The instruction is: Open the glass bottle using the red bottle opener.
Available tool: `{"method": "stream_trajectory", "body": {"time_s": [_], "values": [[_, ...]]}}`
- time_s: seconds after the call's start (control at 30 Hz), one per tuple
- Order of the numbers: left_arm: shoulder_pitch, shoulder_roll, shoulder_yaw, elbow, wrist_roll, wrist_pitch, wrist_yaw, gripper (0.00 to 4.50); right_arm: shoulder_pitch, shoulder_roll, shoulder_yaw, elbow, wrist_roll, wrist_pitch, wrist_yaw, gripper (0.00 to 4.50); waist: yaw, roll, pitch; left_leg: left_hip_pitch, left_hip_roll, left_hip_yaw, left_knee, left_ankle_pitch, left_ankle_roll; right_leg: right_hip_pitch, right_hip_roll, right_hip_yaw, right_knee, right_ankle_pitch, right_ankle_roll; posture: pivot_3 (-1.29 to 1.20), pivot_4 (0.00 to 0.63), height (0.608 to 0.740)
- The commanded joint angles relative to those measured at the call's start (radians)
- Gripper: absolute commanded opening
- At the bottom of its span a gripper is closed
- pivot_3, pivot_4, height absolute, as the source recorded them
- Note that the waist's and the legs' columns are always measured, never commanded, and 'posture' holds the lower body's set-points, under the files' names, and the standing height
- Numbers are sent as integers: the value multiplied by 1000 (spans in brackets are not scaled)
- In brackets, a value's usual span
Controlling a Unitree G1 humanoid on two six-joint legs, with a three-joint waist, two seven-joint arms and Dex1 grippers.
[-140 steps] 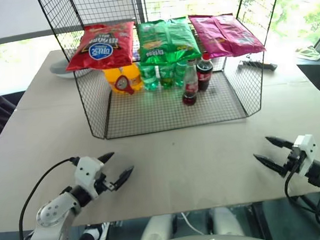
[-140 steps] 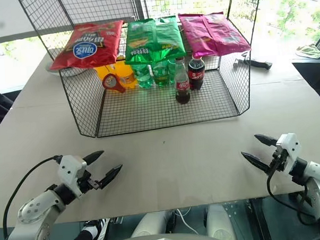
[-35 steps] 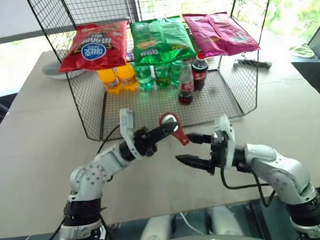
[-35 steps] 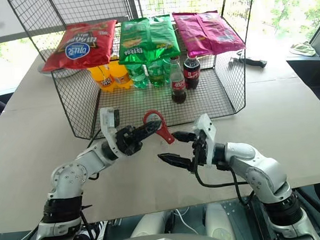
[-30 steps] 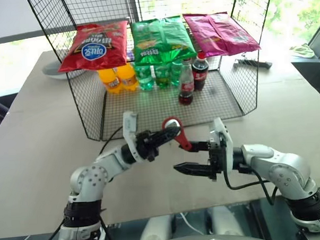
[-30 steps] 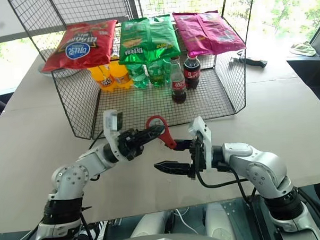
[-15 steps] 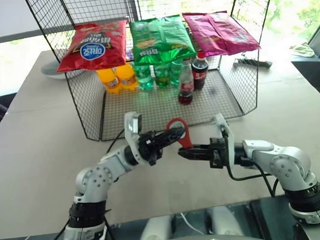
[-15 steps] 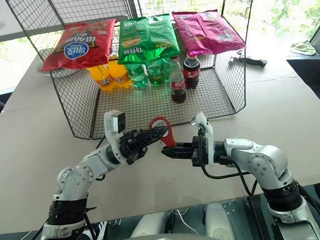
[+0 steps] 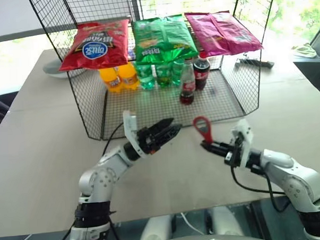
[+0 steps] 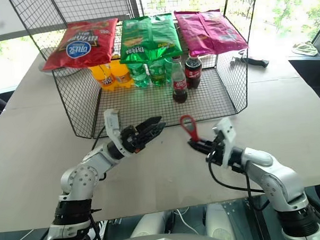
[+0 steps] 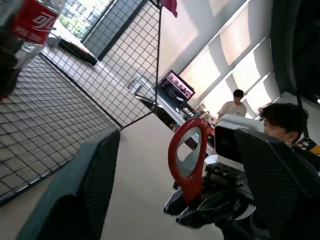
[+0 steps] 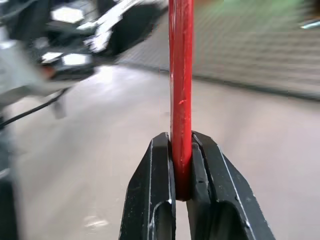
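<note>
The glass bottle (image 9: 188, 87) stands upright inside the wire rack, in front of the other drinks. Out in front of the rack, above the table, my right gripper (image 9: 208, 146) is shut on the handle of the red bottle opener (image 9: 201, 125), whose loop head points up. The right wrist view shows that handle (image 12: 180, 75) pinched between both fingers. My left gripper (image 9: 170, 128) hovers just left of the opener with its fingers spread and nothing between them. In the left wrist view the opener (image 11: 187, 152) stands apart from those fingers.
The wire mesh rack (image 9: 91, 120) carries red, green and pink chip bags (image 9: 162, 39) on its top. Orange bottles (image 9: 115, 78), green bottles (image 9: 157, 75) and a plastic cola bottle (image 9: 202, 71) stand inside. A black object (image 9: 256, 62) lies at the far right. People (image 11: 280, 120) sit in the background.
The opener has passed from my left gripper to my right. The left gripper has opened and let go. The right gripper has carried the opener off to the right.
</note>
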Motion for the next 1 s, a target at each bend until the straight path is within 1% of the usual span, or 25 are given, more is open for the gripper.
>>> {"method": "stream_trajectory", "body": {"time_s": [0.03, 0.1, 0.17, 0.3, 0.57, 0.73, 0.9, 0.93, 1.0], "values": [[-46, -32, -14, 48, 122, -163, 3, 4466, 12, 21, -58, -26, -45, -87, -45, 0, 2, 0, 0, 0, 0, 0, 0, 0, 0, 0, 0, 0, 0, 0, 0, 0, 150, 740], [-89, -55, -35, 110, 213, -272, 7, 4466, 20, 38, -71, -27, -77, -126, -71, 0, 9, 0, 0, 0, 0, 0, 0, 0, -1, 0, 0, -1, 0, 0, 0, 0, 150, 740], [-127, -73, -46, 169, 272, -346, 6, 4466, 21, 54, -77, -23, -107, -162, -93, 0, 15, 0, 0, 0, 0, 0, 0, 0, -1, 0, 0, -1, 0, 0, 0, 0, 150, 740], [-265, -117, -70, 378, 423, -570, 27, 4466, 10, 90, -76, -7, -147, -208, -129, 0, 17, 0, 0, -1, -1, 0, 1, 0, 0, 0, 0, -1, 0, 0, 0, 0, 150, 740], [-508, -163, -83, 769, 613, -865, 97, 4466, 10, 113, -67, -14, -174, -232, -143, 0, 13, 0, 0, -2, -2, -1, 2, 1, 0, -1, 1, -3, 1, 0, 0, 0, 150, 740], [-640, -196, -76, 994, 669, -993, 139, 4466, 13, 115, -62, -28, -184, -238, -153, 0, 14, -1, 0, -4, -2, -3, 6, 0, 0, -1, 1, -4, 1, 0, 1, 0, 150, 740], [-725, -228, -54, 1152, 668, -1028, 124, 4466, 17, 122, -60, -44, -180, -239, -162, 0, 11, -1, 0, -5, -3, -3, 11, 0, 0, -1, 1, -5, 5, 0, 1, 0, 150, 740], [-737, -229, -54, 1176, 682, -1035, 142, 4466, 19, 124, -58, -47, -182, -239, -164, 0, 10, -1, 0, -5, -3, -3, 11, 0, 0, -1, 1, -5, 6, 0, 1, 0, 150, 740], [-786, -236, -53, 1239, 721, -1044, 238, 4466, 30, 130, -54, -63, -191, -247, -174, 0, 10, -1, 0, -5, -2, -4, 12, 0, 0, -1, 2, -5, 7, 0, 1, 0, 150, 740]]}}
